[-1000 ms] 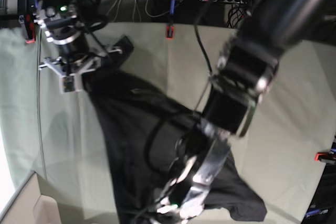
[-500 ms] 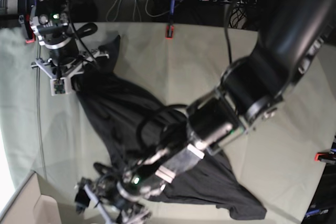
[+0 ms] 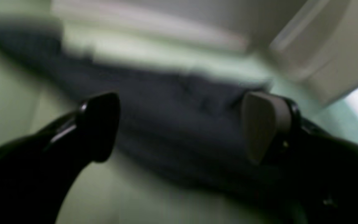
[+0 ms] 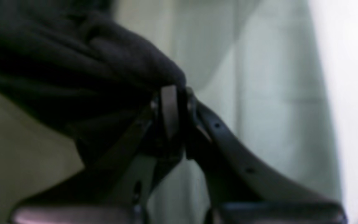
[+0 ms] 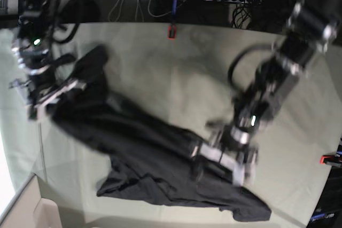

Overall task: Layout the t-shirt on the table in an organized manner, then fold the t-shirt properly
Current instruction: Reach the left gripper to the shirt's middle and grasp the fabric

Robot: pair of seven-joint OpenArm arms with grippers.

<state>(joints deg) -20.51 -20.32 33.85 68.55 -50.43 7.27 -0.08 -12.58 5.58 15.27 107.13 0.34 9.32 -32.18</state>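
Black cotton is bunched between the fingers of my right hand (image 4: pixel 174 102), which are pinched tight on an edge of the t-shirt (image 5: pixel 155 153); in the right wrist view the cloth folds over the fingertips and drapes away to one side. I judge that hold is there to anchor one end so the garment can be drawn out long. From that hand the shirt runs away in a rumpled diagonal band across the tabletop (image 5: pixel 176 73) toward my left hand (image 3: pixel 179 124). The left hand is spread wide, holding nothing, its two fingers (image 3: pixel 261 124) straddling the dark fabric just beyond them; the view is blurred, so I cannot tell whether they touch the cloth. In the base view that hand sits over the shirt's lower part, near the hem end, while the far end lies wrinkled and doubled on itself. To my eye the layout step is unfinished: the shirt is stretched but not flat, and no fold has begun.
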